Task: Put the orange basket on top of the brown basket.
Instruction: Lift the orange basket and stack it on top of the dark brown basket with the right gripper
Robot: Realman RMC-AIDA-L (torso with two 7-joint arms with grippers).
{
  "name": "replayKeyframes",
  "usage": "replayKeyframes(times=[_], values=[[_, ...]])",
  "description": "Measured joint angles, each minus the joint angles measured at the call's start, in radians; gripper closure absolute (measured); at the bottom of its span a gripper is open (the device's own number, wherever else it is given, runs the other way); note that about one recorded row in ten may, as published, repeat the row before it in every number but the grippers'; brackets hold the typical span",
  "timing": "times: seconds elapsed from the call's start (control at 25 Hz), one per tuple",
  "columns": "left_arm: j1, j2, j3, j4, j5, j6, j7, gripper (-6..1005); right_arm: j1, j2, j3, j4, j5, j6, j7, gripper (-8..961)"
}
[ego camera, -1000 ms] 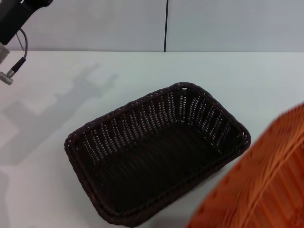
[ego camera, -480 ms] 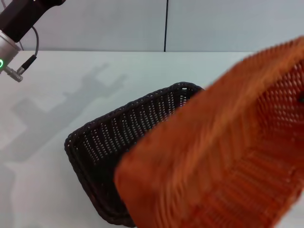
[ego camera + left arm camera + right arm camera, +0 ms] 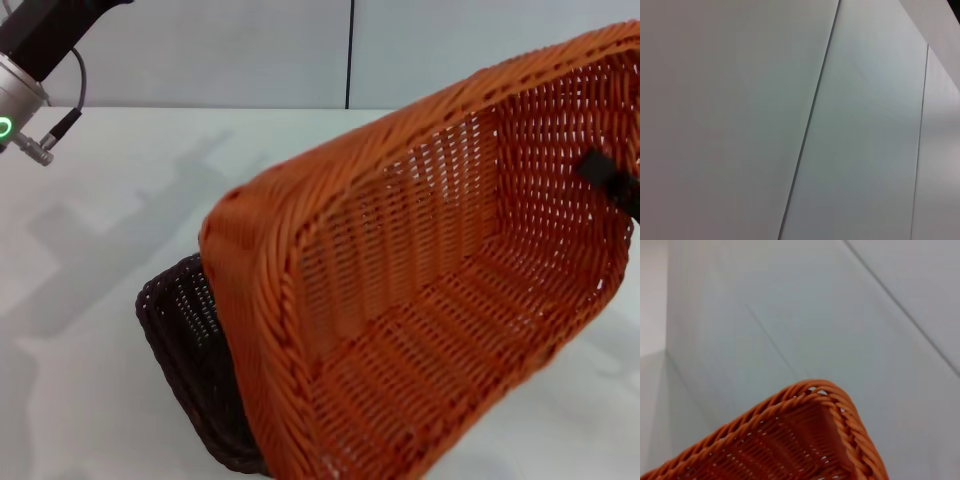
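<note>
I have the orange basket up in the air, tilted steeply so its open mouth faces my head camera and its floor slopes away toward the right. It hangs over and in front of the brown basket, which sits on the white table with only its left end showing past the orange rim. From this angle I can't say whether the two baskets touch anywhere.

The right end effector shows only as a dark piece at the far right wall of the orange basket, at the frame's edge. I read that as one finger reaching inside the wall, so I judge it is pinching that wall, with the basket's weight hanging from that one side. That would explain the tilt: held by one short end, the free end tips up toward my head camera.

The right wrist camera sees just a braided corner of the orange basket against the wall panels, nothing of the fingers.

The left arm is parked high at the upper left, away from both baskets; its wrist camera sees only wall, and its end effector is open.

My judgement is that levelling the orange basket and lining its rim up with the brown one comes next.
</note>
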Motion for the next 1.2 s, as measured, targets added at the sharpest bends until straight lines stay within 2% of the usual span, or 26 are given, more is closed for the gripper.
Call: replayKeyframes(times=[0.32,0.92,1.2], values=[[0.000,0.000,0.004,0.004,0.000,0.000,0.000,172,0.000,0.003,-0.005,0.162,0.050,0.121,-0.129,803],[-0.002,-0.001,0.005,0.007,0.000,0.002,0.000,172,0.034,0.002,-0.095,0.190,0.030,0.213,-0.098,800],[0.001,-0.001,-0.003,0.008,0.000,0.002,0.000,172,0.035,0.001,-0.114,0.186,0.029,0.222,-0.087,686]])
